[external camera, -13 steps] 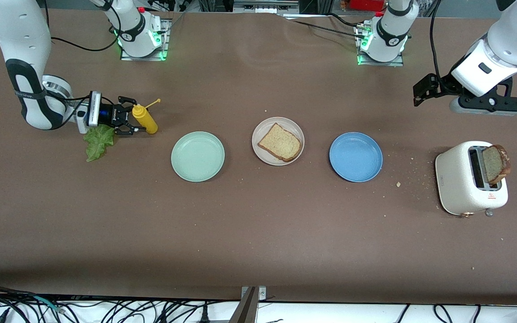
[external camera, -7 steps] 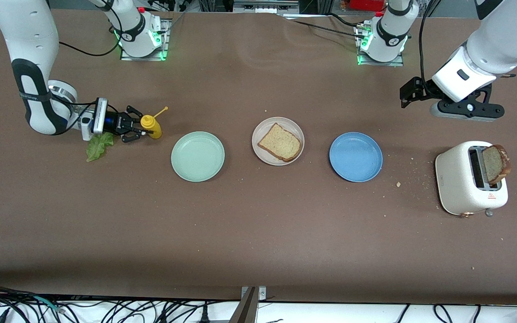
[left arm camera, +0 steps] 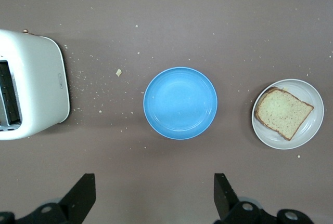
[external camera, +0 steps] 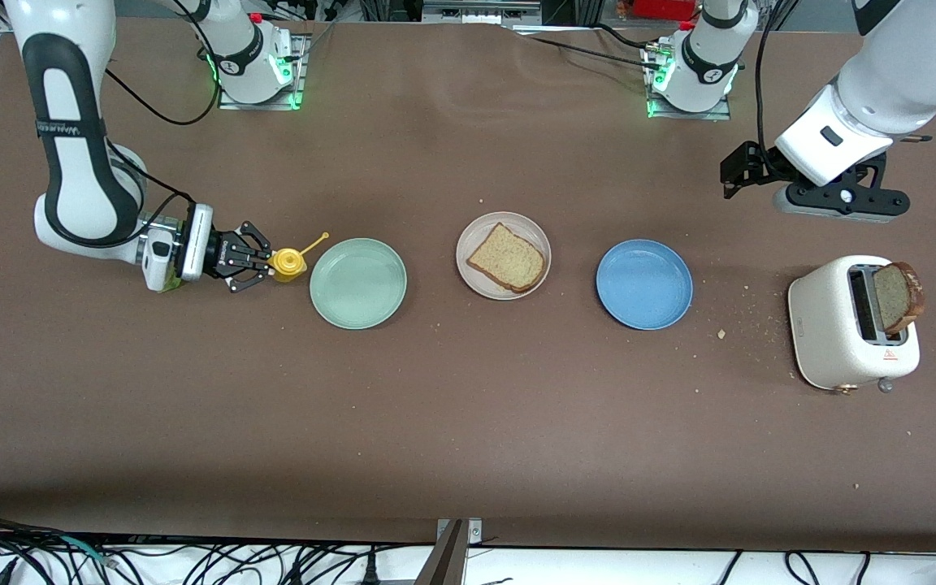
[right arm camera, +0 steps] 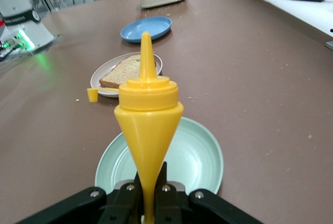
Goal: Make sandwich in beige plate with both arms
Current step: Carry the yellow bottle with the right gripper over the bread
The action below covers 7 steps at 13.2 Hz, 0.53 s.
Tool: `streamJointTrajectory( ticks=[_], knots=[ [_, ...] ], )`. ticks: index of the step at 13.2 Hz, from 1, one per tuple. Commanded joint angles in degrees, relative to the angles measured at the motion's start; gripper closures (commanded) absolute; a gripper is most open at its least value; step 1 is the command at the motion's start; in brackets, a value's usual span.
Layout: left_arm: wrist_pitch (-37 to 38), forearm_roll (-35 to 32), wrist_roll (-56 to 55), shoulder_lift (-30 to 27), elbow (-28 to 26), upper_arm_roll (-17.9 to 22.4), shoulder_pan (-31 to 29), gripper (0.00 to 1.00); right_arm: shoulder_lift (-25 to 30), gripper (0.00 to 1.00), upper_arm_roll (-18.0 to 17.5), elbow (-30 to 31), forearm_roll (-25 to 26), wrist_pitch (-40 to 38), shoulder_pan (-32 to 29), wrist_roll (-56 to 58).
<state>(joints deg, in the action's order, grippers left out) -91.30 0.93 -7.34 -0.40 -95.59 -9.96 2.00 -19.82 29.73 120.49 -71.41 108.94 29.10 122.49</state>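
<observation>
Beside mint plate (external camera: 358, 283), held mustard bottle (right arm camera: 148, 125) points toward beige plate (external camera: 476, 231)

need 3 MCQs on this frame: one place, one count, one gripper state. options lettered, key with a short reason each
1. Where is the bread slice that lies flat?
A) mint green plate B) beige plate C) blue plate
2. How many plates are on the table?
A) two B) three C) four
3. What is the right gripper doing?
A) shut on the yellow squeeze bottle B) open over the toaster C) holding bread

Key: 1 B, it rests on the beige plate. 2 B, mint green, beige, blue. 3 A, the fingers clamp the yellow squeeze bottle.
</observation>
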Motion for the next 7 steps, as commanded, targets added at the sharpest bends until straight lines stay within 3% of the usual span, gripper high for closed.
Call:
streamJointTrajectory(
  ticks=[1, 4, 7],
  knots=[
    [0.5, -1.5, 0.0, 1.3, 2.1, 0.0, -3.0, 0.0, 1.4, 1.0, 0.5, -5.0, 7.7, 4.9, 4.3, -10.6],
    [0.1, -1.3, 0.0, 2.0, 2.2, 0.0, -4.7, 0.0, 1.5, 1.0, 0.2, -10.3, 20.0, 12.0, 11.3, -23.6],
    [0.2, -1.3, -0.4, 2.1, 3.1, 0.0, -4.8, 0.0, 1.1, 1.0, -0.1, -14.8, 35.4, 17.1, 19.4, -41.5]
  ],
)
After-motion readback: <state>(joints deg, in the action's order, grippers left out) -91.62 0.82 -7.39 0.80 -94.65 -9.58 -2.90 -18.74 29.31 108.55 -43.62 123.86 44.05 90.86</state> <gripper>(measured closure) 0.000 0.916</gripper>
